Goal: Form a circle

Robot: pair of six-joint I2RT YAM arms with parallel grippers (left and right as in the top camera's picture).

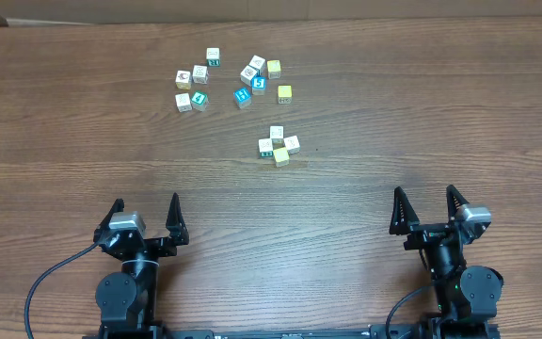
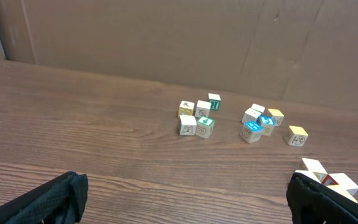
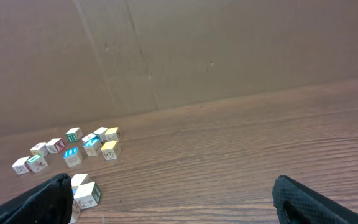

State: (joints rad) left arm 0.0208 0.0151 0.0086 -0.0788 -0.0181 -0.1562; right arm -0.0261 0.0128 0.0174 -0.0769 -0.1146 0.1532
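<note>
Left gripper (image 1: pixel 146 214) and right gripper (image 1: pixel 428 209), black fingers spread wide, empty, well apart from tight four-cube white, teal-marked and yellow wooden circle (image 1: pixel 278 145).

picture cubes (image 1: pixel 199 74) are lying scattered in two loose clusters on the wooden table (image 1: pixel 422 113), a cardboard wall (image 2: pixel 166 37) standing behind.

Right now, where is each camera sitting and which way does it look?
Overhead: above the table, looking straight down; both arms show at the near edge, left pincer and right pincer open.
Left wrist: low on the left arm, facing forward across the table toward the brown wall; its dark fingers fill the bottom corners.
Right wrist: low on the right arm, facing forward too; its fingers at the bottom corners.
Shared: every view shows the loose cubes and the tight clump of four cubes.
</note>
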